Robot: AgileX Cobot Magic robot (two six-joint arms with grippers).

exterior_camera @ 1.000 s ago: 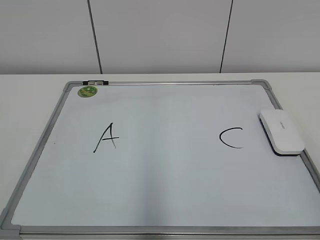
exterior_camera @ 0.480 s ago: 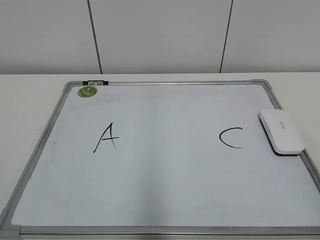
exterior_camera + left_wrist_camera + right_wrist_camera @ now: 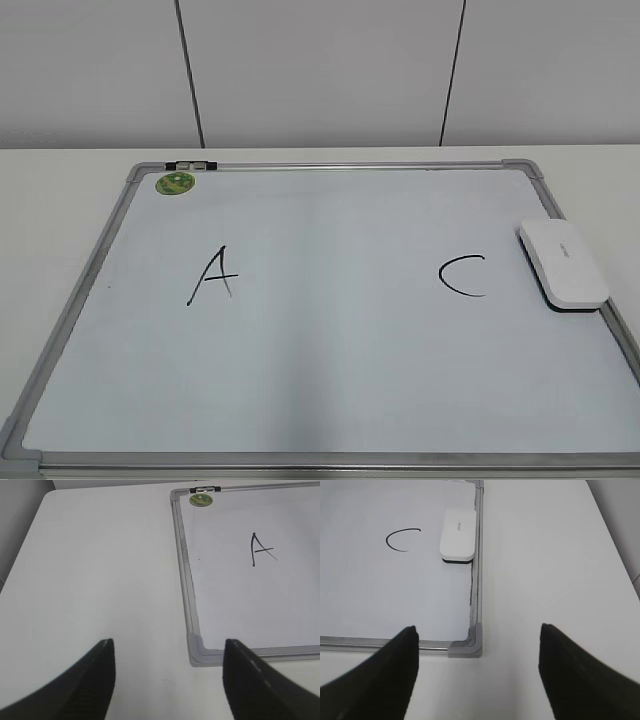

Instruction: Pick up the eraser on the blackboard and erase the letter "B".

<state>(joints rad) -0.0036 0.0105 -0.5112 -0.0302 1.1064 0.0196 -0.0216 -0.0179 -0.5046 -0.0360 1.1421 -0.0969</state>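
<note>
The blackboard [image 3: 330,350] is a white board with a grey frame, lying flat on the table. The white eraser [image 3: 562,264] rests on its right edge, just right of the black "C" [image 3: 462,275]; it also shows in the right wrist view [image 3: 458,528]. A black "A" [image 3: 213,276] is at the left. No letter "B" shows between them; that area is bare. My left gripper [image 3: 167,655] is open and empty above the table by the board's near left corner. My right gripper [image 3: 477,645] is open and empty above the near right corner [image 3: 467,647].
A green round sticker [image 3: 175,182] sits at the board's far left corner. The white table [image 3: 100,570] extends left of the board and also right of it in the right wrist view [image 3: 545,570]. A panelled wall stands behind.
</note>
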